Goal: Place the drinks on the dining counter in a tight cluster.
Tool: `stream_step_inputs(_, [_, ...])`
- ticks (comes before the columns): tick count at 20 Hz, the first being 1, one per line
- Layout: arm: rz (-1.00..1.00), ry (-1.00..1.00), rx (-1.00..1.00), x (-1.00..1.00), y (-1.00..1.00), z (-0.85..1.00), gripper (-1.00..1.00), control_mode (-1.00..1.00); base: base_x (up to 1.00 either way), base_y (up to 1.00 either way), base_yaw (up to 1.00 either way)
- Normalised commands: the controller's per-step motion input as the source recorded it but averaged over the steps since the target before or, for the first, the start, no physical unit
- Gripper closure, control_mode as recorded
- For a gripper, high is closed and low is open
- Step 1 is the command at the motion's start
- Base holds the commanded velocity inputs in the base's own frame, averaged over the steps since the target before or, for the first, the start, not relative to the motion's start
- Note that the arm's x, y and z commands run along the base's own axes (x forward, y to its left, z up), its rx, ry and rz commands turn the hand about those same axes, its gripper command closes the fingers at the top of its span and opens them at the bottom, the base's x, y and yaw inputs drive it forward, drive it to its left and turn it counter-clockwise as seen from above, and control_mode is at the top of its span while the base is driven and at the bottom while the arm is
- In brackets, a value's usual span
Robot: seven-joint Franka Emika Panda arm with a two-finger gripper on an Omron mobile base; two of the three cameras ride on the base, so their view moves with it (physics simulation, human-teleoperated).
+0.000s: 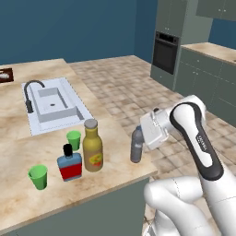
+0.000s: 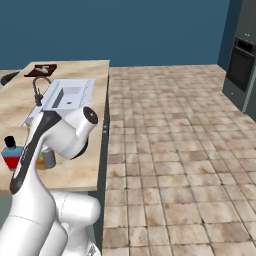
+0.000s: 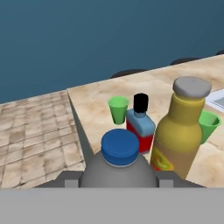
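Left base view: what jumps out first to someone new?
The gripper clamped around the small grey water bottle, held up above the near right part of the dining counter. Just to its left, the tall amber bottle and the squat blue bottle stand close together, with two green cups beside them. Farther back, the inset sink with its black faucet.

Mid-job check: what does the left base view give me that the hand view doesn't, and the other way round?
Left base view: the sink, faucet, oven, and the water bottle held in the air near the counter edge. Hand view: that bottle's blue cap, close up. Both: amber bottle, blue bottle, two green cups.
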Motion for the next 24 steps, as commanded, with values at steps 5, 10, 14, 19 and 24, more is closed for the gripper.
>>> stream_step_inputs(5, [-0.04, -0.03, 0.0, 0.19, 0.19, -0.16, 1.0, -1.0, 0.0, 0.0, 0.0])
stream_step_inputs(10, [0.0, 0.0, 0.0, 0.32, 0.02, -0.04, 1.0, -1.0, 0.0, 0.0, 0.0])
stream_step_inputs(14, [0.0, 0.0, 0.0, 0.35, -0.07, 0.0, 1.0, -1.0, 0.0, 0.0, 0.0])
stream_step_inputs(19, [0.0, 0.0, 0.0, 0.16, 0.0, 0.0, 1.0, -1.0, 0.0, 0.0, 0.0])
stream_step_inputs(24, [0.0, 0.0, 0.0, 0.0, 0.03, -0.18, 1.0, -1.0, 0.0, 0.0, 0.0])
